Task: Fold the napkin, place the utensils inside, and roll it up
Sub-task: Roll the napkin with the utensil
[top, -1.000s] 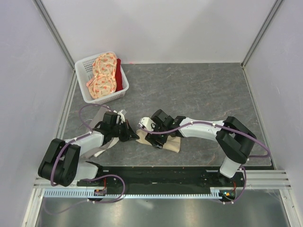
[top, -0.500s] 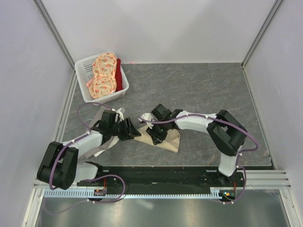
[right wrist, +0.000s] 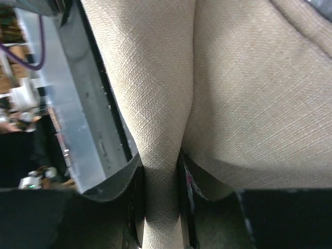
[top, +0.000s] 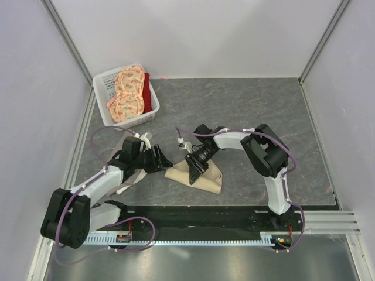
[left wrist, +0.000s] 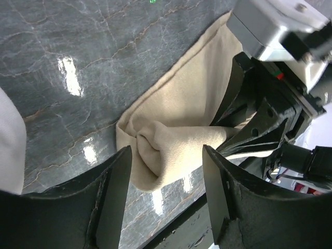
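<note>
Releasing the napkin [left wrist: 181,98], left hand [left wrist: 166,155] opened; right hand [right wrist: 161,181] pinched it.

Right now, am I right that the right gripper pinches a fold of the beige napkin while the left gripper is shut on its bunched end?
No: the left gripper is open, its fingers spread either side of the napkin's bunched end, as the left wrist view shows. The right gripper does pinch a fold.
</note>
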{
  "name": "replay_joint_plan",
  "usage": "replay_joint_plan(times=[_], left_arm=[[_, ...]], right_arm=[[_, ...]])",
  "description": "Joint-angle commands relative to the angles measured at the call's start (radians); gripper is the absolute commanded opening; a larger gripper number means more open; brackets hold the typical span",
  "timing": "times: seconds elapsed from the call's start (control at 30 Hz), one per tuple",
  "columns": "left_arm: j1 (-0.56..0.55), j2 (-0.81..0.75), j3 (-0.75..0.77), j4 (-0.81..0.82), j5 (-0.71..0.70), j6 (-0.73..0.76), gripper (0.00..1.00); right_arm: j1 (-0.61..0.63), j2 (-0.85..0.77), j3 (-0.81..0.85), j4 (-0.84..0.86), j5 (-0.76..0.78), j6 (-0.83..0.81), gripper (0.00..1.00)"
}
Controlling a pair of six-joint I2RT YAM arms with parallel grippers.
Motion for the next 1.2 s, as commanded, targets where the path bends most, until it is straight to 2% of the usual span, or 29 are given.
replay_joint_plan(times=[0.0, 0.27, 0.8, 0.9, 1.1, 1.17], left_arm=[[0.004, 0.008, -0.03, 0.054, 0.032, 0.031, 0.63], [0.0, 0.055, -0.103, 0.256, 0.119, -0.066, 0.61], [-0.001, 0.138, -0.131, 0.384, 0.144, -0.083, 0.52], [-0.004, 0.15, -0.132, 0.409, 0.151, -0.087, 0.46], [-0.007, 0.175, -0.131, 0.439, 0.178, -0.087, 0.11], [-0.007, 0.18, -0.129, 0.441, 0.182, -0.087, 0.04]], right_arm=[[-0.023, 0.08, 0.012, -0.061, -0.052, -0.023, 0.35], [-0.037, 0.129, 0.029, -0.066, -0.061, -0.027, 0.35], [-0.043, 0.16, 0.038, -0.072, -0.042, -0.029, 0.35], [-0.043, 0.163, 0.041, -0.07, -0.035, -0.026, 0.35], [-0.043, 0.129, 0.047, -0.072, 0.004, -0.011, 0.42], [-0.043, 0.091, 0.049, -0.067, 0.055, 0.002, 0.47]])
